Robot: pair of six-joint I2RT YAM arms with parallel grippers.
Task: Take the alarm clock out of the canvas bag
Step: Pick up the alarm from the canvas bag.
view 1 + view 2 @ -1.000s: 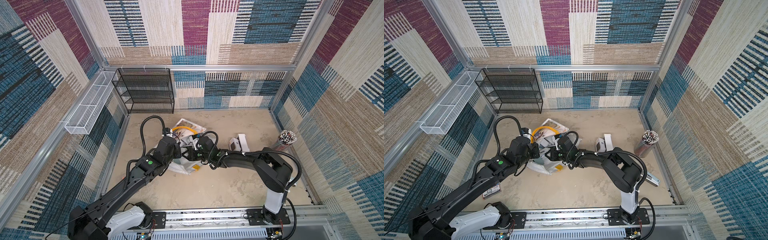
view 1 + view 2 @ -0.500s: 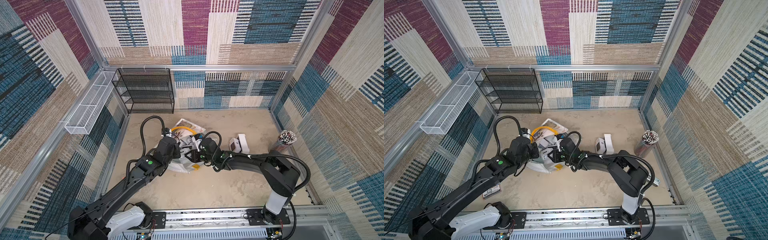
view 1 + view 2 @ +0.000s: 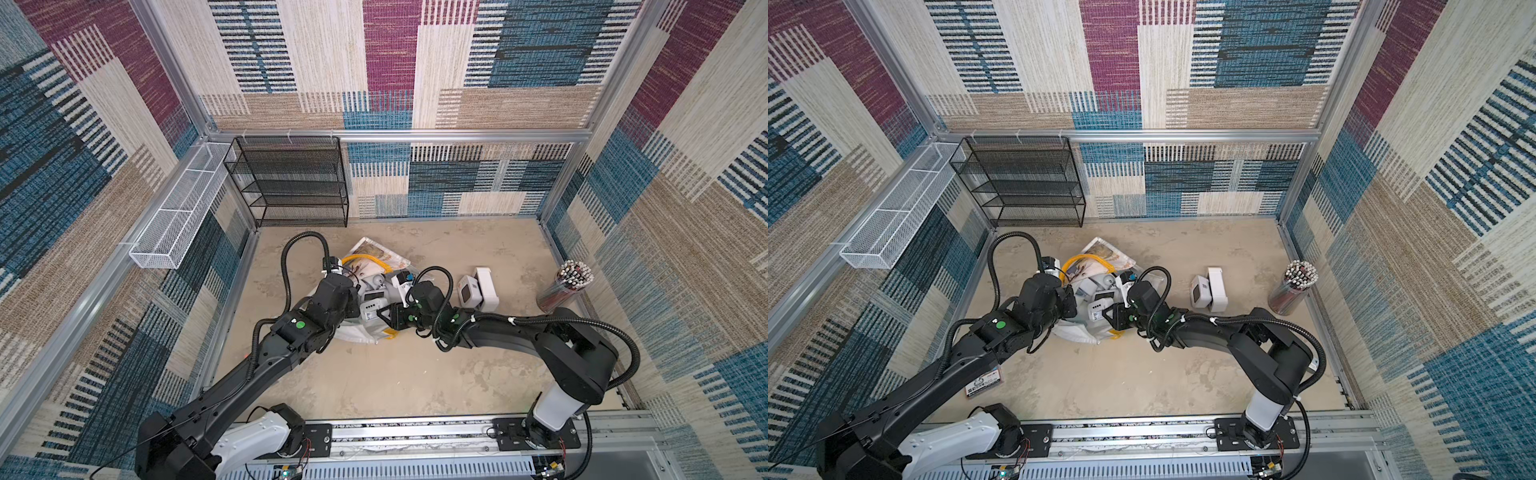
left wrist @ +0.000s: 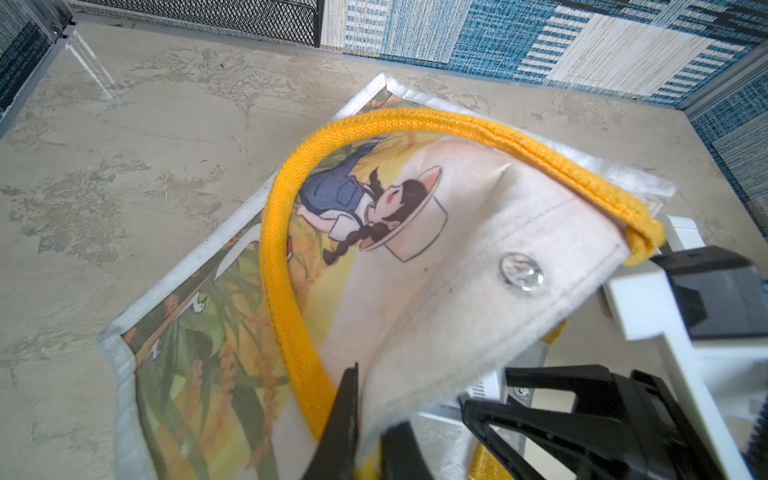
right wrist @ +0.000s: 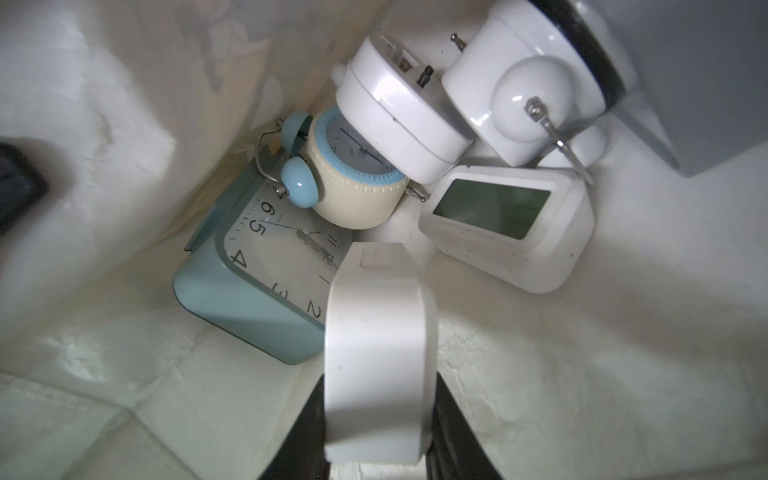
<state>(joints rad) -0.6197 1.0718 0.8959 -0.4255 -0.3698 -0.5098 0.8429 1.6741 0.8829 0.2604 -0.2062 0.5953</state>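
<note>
The left jaws clench the canvas bag rim open as the right jaws, grasping a white alarm clock, edge back from the other clocks; removal has begun.

You read black numerals 6, 5, 4, 3, 2 on white dial of pale blue square clock inside canvas bag. Red-white label beside left arm, 7 o'clock from bag: print too small to read.

Beige tabletop is carrying canvas bag around right fingers; white clocks are sitting near them, pencil cup standing well apart.
</note>
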